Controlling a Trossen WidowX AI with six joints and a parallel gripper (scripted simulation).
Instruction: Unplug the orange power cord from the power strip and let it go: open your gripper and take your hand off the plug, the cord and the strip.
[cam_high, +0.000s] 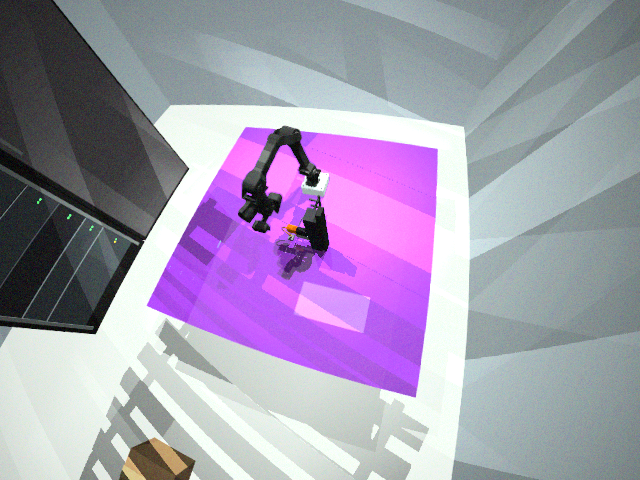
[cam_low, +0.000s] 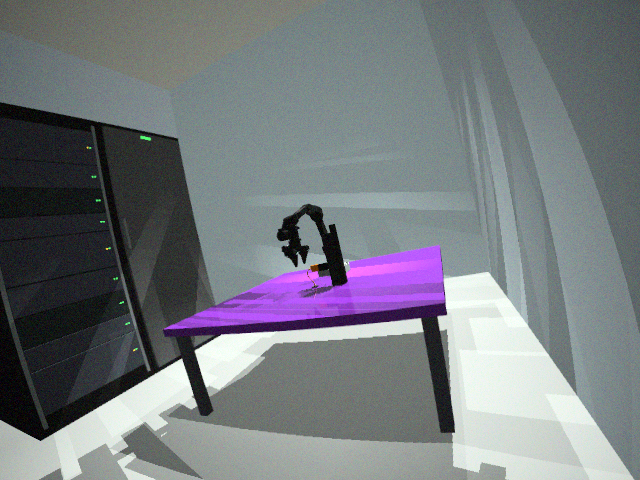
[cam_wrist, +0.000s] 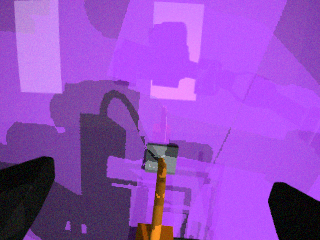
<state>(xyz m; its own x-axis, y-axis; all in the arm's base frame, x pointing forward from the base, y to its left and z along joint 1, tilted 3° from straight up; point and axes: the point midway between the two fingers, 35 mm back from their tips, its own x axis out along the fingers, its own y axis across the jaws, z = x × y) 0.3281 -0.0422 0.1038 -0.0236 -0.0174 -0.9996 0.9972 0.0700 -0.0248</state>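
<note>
The orange plug (cam_high: 292, 227) (cam_low: 314, 268) is held level above the purple table, against a short black piece (cam_low: 323, 266) beside a tall upright black block (cam_high: 316, 232) (cam_low: 336, 260). Which of these dark parts is the power strip, and whether the plug is seated, I cannot tell. The orange cord (cam_wrist: 158, 200) runs from the plug down to a small grey block (cam_wrist: 167, 164) on the table. My gripper (cam_low: 299, 261) (cam_wrist: 163, 182) is wide open and empty, above and to the left of the plug in the exterior view. In the wrist view the cord shows between the spread fingers, untouched.
The purple table (cam_high: 382, 320) (cam_low: 387, 299) carries the arm on its white base (cam_high: 315, 184), behind the upright block. Dark server cabinets (cam_high: 77, 129) (cam_low: 149, 232) stand at the left, away from the table. A brown box (cam_high: 155, 462) is at the bottom left.
</note>
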